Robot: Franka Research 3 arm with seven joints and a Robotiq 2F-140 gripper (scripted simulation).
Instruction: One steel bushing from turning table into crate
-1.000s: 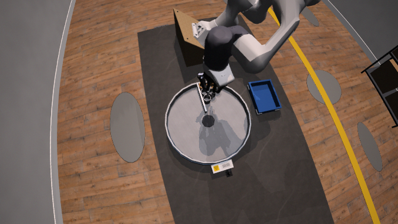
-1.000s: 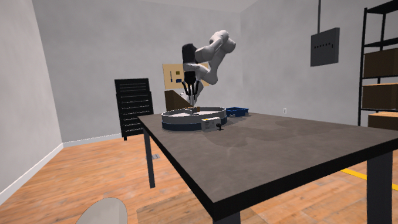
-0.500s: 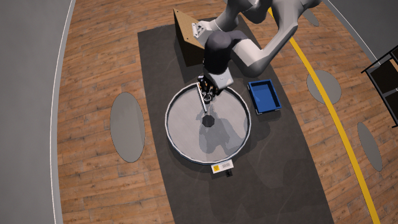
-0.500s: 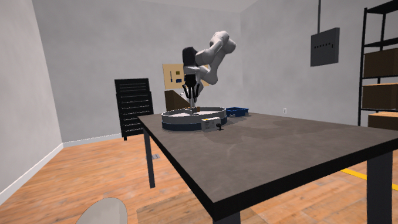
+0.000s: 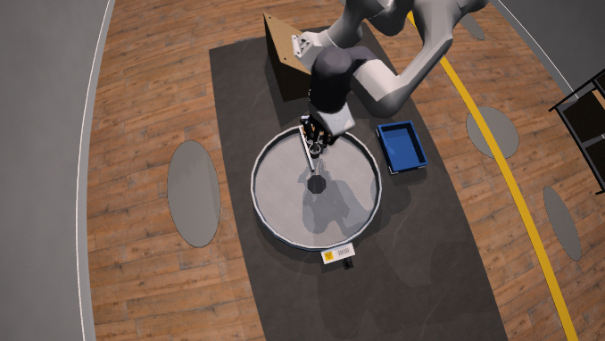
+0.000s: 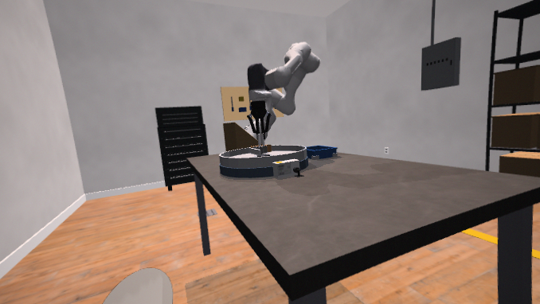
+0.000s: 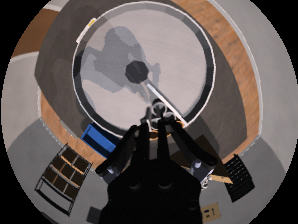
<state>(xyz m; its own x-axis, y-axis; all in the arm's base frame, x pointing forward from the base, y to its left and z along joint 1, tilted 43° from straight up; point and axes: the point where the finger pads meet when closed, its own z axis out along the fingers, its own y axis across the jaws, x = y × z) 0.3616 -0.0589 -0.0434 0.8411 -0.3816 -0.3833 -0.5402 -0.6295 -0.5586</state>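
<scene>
Steel bushings (image 5: 315,148) (image 7: 159,108) cluster at the turning table's (image 5: 285,201) (image 6: 247,161) (image 7: 107,45) far side; my gripper's (image 5: 318,139) (image 6: 261,144) (image 7: 152,126) jaws narrow, grip I can't tell.

Below the claw (image 5: 315,142) (image 6: 260,144) (image 7: 153,111), the round turning table (image 5: 268,205) (image 6: 247,162) (image 7: 102,40) looks smooth and matt, like painted metal, and the rings crowded by the fingertips shine like bare steel. Beside the claw, the blue crate (image 5: 403,147) (image 6: 322,152) (image 7: 99,141) looks like smooth plastic. The dark surface (image 5: 379,277) (image 6: 358,199) (image 7: 55,65) under them is matt, faintly mottled like stone, above a wood-grained plank floor (image 5: 152,286) (image 6: 119,231) (image 7: 240,60).
</scene>
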